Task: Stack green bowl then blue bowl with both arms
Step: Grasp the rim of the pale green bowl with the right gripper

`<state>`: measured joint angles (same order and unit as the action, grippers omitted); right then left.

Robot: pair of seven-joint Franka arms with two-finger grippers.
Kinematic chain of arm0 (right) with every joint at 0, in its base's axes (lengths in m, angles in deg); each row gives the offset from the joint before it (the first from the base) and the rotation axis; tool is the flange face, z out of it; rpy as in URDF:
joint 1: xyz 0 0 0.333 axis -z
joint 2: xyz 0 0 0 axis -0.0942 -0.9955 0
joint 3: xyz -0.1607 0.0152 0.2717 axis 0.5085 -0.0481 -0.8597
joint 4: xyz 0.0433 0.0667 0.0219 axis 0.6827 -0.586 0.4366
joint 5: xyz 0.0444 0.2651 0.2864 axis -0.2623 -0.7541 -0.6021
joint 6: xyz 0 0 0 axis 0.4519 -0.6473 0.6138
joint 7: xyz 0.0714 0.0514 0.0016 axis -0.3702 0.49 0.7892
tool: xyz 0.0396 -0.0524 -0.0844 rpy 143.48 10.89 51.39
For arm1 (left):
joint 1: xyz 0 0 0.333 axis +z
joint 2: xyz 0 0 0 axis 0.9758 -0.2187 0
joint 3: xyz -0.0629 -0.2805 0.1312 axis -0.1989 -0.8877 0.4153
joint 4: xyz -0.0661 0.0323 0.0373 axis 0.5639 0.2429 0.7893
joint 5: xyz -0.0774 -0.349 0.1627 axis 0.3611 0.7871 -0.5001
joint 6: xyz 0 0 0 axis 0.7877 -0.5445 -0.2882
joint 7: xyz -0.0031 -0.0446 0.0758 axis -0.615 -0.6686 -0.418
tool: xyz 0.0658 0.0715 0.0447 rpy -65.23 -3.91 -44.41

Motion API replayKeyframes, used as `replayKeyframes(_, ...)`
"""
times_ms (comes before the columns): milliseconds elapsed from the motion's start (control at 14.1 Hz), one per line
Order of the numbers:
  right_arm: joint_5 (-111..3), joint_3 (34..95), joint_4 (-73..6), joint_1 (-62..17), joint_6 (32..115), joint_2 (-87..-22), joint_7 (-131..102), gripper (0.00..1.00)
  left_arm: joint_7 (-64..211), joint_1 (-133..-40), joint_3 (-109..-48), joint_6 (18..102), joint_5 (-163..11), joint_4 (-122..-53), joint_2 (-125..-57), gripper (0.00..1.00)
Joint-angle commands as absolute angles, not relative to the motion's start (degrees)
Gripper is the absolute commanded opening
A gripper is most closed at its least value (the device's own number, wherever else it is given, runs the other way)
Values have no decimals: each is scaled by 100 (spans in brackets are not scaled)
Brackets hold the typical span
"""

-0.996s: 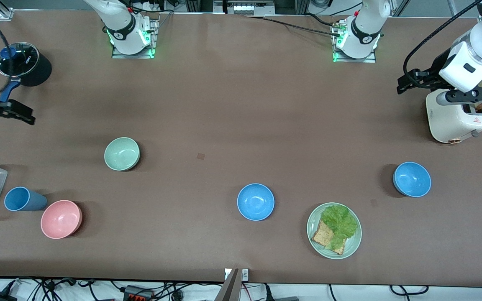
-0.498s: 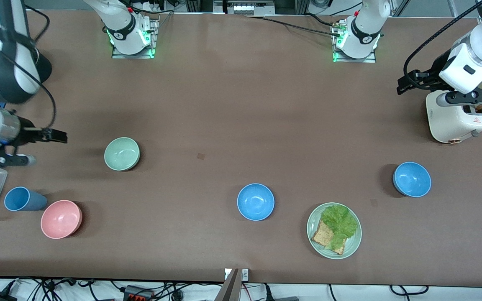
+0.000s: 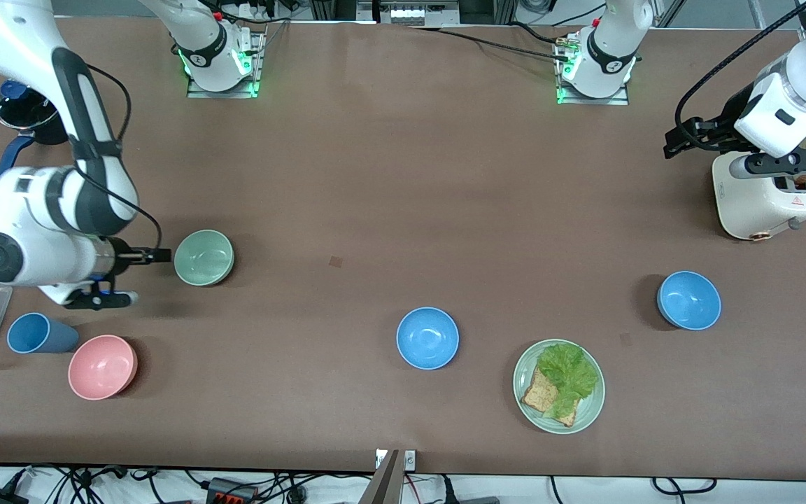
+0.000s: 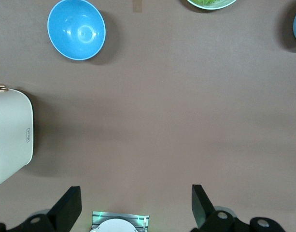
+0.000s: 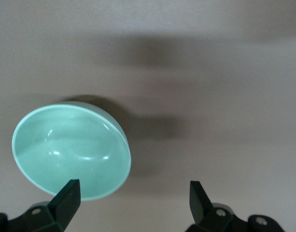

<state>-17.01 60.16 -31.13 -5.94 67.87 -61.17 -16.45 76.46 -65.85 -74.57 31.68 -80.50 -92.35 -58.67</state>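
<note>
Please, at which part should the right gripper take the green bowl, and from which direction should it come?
Probably the thin rim, from above. The green bowl stands upright, open side up, smooth and round, with no handle. The right gripper is open beside it, toward the right arm's end of the table, so one finger could go inside the wall and one outside.

Both arms are glossy white with rounded joints. The right arm wears black bands and a thin black cable; the left arm trails a thicker black cable. Bases glow green. The jaws look black, perhaps rubber-tipped.
</note>
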Motion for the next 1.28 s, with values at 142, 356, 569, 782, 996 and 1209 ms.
replayKeyframes(142,-1815,6005,-3102,-655,7132,-6499,-1540,100,7502,-6550,-7452,3035,-7900,-9058,-5940,100)
replayKeyframes(356,-1824,6005,-3146,-664,7167,-6657,-1540,89,7502,-6550,-7452,3035,-7900,-9067,-5940,100)
replayKeyframes(569,-1859,6005,-3146,-690,7212,-6701,-1540,51,7502,-6550,-7443,3035,-7900,-9067,-5940,100)
replayKeyframes(782,-1851,6005,-3146,-717,7159,-6701,-1540,8,7502,-6550,-7443,3026,-7900,-9058,-5940,100)
replayKeyframes(996,-1859,5891,-3111,-752,7150,-6693,-1540,0,7502,-6550,-7443,3026,-7900,-9067,-5940,100)
replayKeyframes(1209,-1894,5882,-2936,-1040,7150,-6631,-1645,0,7502,-6550,-7443,3026,-7900,-9058,-5940,100)
